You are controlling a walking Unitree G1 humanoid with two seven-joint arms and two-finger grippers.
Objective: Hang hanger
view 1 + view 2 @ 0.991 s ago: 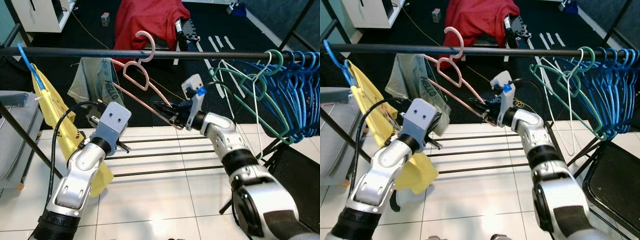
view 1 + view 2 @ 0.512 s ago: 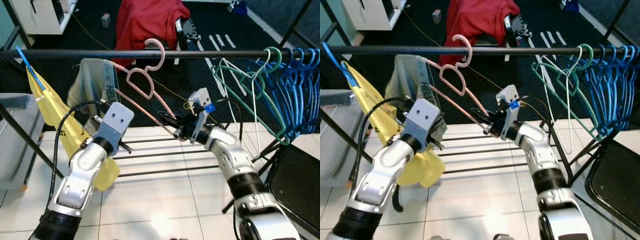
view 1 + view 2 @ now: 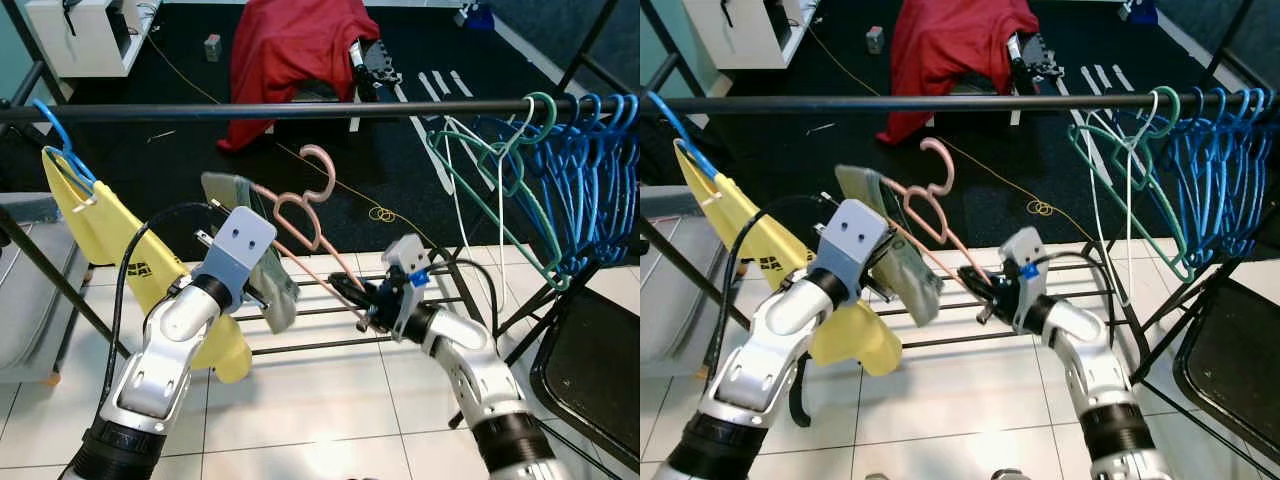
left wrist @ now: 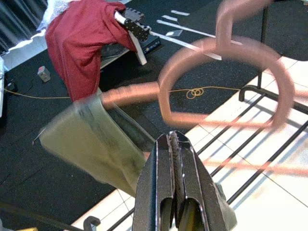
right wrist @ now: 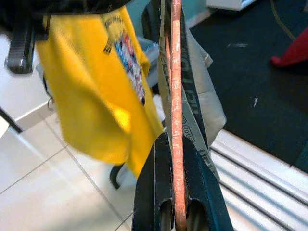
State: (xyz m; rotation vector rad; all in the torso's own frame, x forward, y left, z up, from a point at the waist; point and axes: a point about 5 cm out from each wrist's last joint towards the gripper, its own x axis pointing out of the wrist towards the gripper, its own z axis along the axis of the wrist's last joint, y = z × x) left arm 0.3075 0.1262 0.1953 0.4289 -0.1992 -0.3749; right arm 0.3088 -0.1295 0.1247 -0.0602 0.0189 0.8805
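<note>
Down from the black rail [image 3: 300, 108] comes the pink hanger [image 3: 300, 208]: a second ago its hook was up in front of the bar, and now it floats in the middle of the frame, well below the rail. One pink hanger, one grey-green garment [image 3: 255, 255] draped on its left end, one yellow shirt [image 3: 130, 265] on a blue hanger [image 3: 55, 140] at the far left, and a bunch of blue and green hangers [image 3: 560, 170] crowded at the right end of the rail.

Right gripper [image 3: 350, 300], centre right, has its fingers pressed on the hanger's lower bar, which runs straight between them in the right wrist view. Left gripper [image 4: 174, 144], centre left, has its fingers pressed together in front of the garment, the hanger's loop beyond the tips.

Between the yellow shirt and the bunch, the rail runs bare. A red cloth [image 3: 295, 50] lies at top centre.
</note>
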